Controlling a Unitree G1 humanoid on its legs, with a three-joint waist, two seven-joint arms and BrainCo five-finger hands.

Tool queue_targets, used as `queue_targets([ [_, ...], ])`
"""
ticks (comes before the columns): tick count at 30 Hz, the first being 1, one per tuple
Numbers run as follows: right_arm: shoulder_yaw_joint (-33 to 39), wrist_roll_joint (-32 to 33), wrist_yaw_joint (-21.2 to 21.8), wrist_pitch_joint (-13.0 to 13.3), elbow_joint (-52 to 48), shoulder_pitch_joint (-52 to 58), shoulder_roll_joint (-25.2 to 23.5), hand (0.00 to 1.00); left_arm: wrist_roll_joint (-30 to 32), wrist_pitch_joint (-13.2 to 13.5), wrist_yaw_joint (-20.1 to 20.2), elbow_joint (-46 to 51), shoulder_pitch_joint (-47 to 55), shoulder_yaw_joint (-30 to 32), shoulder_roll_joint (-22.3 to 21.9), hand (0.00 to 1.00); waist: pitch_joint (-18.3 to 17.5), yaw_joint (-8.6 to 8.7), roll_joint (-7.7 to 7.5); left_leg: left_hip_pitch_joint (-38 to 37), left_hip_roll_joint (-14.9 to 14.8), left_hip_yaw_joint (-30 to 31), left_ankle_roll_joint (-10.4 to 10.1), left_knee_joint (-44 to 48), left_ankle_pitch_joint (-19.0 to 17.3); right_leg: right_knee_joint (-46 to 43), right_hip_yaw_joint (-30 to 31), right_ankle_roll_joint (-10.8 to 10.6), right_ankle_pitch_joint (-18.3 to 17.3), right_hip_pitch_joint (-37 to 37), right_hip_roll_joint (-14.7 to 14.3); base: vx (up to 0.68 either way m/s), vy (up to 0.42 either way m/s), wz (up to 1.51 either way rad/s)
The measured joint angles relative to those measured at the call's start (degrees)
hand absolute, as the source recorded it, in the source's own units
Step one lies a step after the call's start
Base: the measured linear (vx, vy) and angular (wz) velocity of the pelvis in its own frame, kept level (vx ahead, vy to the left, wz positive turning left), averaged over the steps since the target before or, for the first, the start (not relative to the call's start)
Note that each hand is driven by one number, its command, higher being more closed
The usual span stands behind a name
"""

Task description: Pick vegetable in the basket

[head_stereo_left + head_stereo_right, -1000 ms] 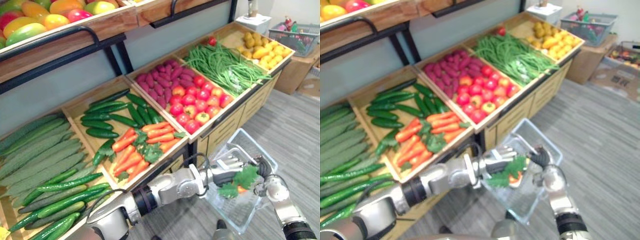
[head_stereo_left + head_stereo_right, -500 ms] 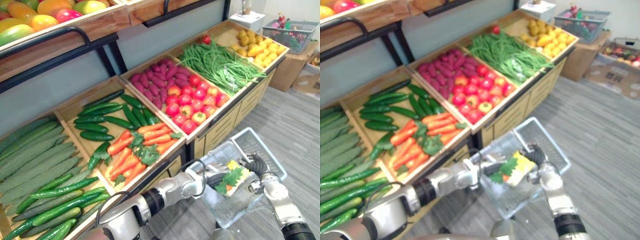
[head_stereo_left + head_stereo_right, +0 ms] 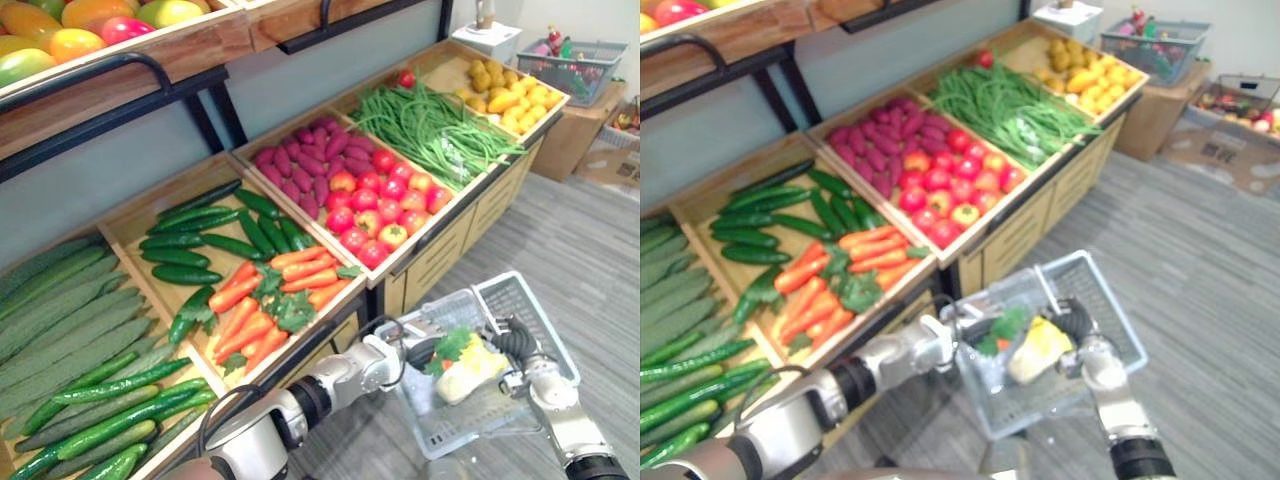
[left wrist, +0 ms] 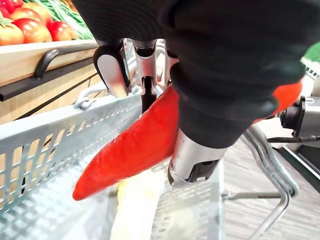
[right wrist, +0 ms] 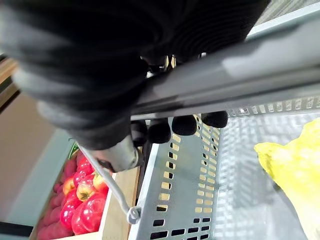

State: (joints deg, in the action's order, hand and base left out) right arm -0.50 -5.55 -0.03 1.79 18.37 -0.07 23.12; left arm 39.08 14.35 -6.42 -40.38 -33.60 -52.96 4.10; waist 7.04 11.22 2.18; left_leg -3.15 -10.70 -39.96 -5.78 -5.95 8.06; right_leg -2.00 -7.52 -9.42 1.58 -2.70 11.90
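Note:
An orange carrot [image 4: 130, 145] with green leaves [image 3: 450, 345] is gripped in my left hand [image 3: 395, 350], whose fingers and thumb curl round it. The hand holds it inside the silver mesh basket [image 3: 520, 300], low beside a yellow vegetable [image 3: 472, 365] that lies in it. My right hand [image 3: 515, 342] is at the basket's right side, its dark-tipped fingers [image 5: 185, 125] wrapped round the basket's handle bar [image 5: 240, 80]. The basket hangs in front of the stand, over the floor.
Along the left runs a wooden stand with crates of carrots [image 3: 265, 305], cucumbers [image 3: 200, 235], tomatoes [image 3: 385, 205], purple roots [image 3: 300, 170], green beans [image 3: 430, 130] and yellow fruit [image 3: 510, 90]. Another basket [image 3: 565, 65] sits on a box at the back right. Grey floor [image 3: 590, 250] lies to the right.
My left hand has brought the carrot from above the basket down into it. The yellow vegetable has come into sight in the basket. The camera has shifted.

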Motion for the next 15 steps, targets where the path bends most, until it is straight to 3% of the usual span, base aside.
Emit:
queue_targets([
  [5,0.0,0.0,0.0,0.0,0.0,0.3,-0.7,1.0,0.0,-0.4,-0.2,0.0,0.0,1.2,-1.2,1.0,0.0,0.02,-0.04,0.0,0.0,0.0,-0.1,0.0,-0.1,0.1,0.0,0.0,0.0,0.0,0.0,0.0,0.0,0.0],
  [6,0.0,0.0,0.0,0.0,0.0,0.3,-0.7,1.0,0.0,-0.7,-0.4,0.0,0.0,1.5,-1.8,0.0,0.0,0.01,-0.05,0.0,0.0,0.0,-0.1,0.0,-0.1,0.1,0.0,0.0,0.0,0.0,0.0,0.0,0.0,0.0],
  [15,0.1,1.2,-0.2,0.0,0.0,0.8,-1.8,1.0,0.0,-0.9,-1.3,-1.2,0.0,1.5,-2.8,0.0,0.3,0.23,-0.53,0.1,0.0,0.1,-0.1,0.0,-0.1,0.1,0.0,0.0,0.0,0.0,0.0,0.0,0.0,0.0],
])
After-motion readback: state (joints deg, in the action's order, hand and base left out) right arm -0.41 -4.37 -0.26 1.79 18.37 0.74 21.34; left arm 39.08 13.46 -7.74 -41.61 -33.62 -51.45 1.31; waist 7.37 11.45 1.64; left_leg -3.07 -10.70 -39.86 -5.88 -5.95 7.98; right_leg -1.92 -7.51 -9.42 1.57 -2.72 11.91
